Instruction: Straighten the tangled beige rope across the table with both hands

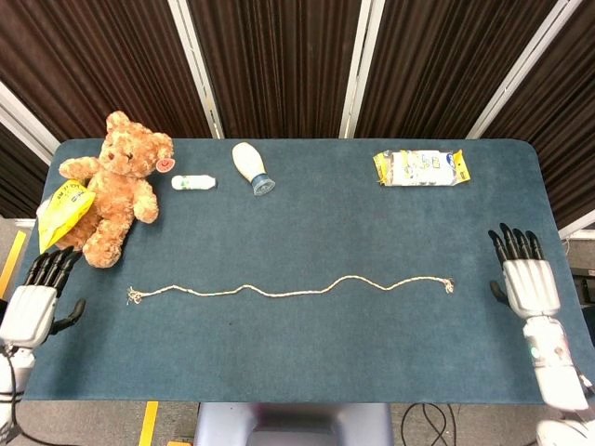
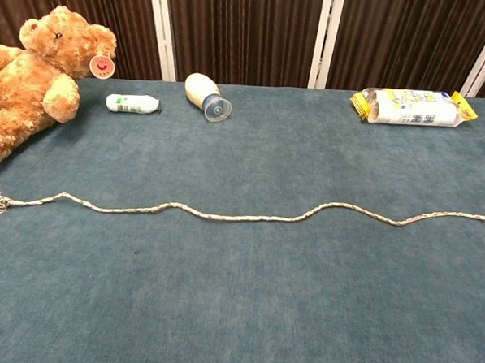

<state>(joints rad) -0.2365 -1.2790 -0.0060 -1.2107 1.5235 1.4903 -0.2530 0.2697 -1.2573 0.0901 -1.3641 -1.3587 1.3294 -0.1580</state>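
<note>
Rope point(image 1: 288, 289) lies stretched left to right across the near-middle worktop point(image 1: 307, 214), a few gentle waves left, no tangle. Left hand point(image 1: 35, 297) and right hand point(image 1: 526, 277) hover at the edges, fingers apart, empty. Task looks essentially done.

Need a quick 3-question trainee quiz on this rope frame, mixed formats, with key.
1. True or false: the left robot hand holds the rope.
2. Which lies nearest the rope's left end? A) the teddy bear B) the snack pack C) the tipped bottle
3. Fill in: the right robot hand is ____, its fingers spread, apart from the rope's right end.

Key: 1 false, it hovers at the table's left edge, clear of the rope. 2 A. 3 open.
</note>
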